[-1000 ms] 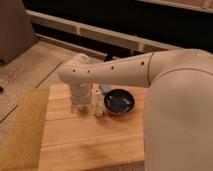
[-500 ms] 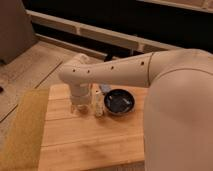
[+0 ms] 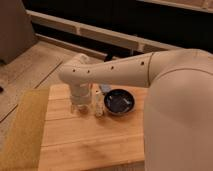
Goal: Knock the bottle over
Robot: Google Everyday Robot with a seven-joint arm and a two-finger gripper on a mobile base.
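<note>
While bottle (image 3: 98, 103) stands, tool (image 3: 80, 106) hangs beside

The arm (image 3: 117, 72) half hides the claw (image 3: 80, 104) beside the bottle (image 3: 98, 103).

**No Writing I Can Read**

I find no word, number or brand that I can read. The bottle (image 3: 98, 103) carries a yellowish label band, but any print on it is illegible. My gripper (image 3: 79, 107) hangs just beside the bottle, at its nine o'clock, over the wooden table (image 3: 90, 146).
</note>
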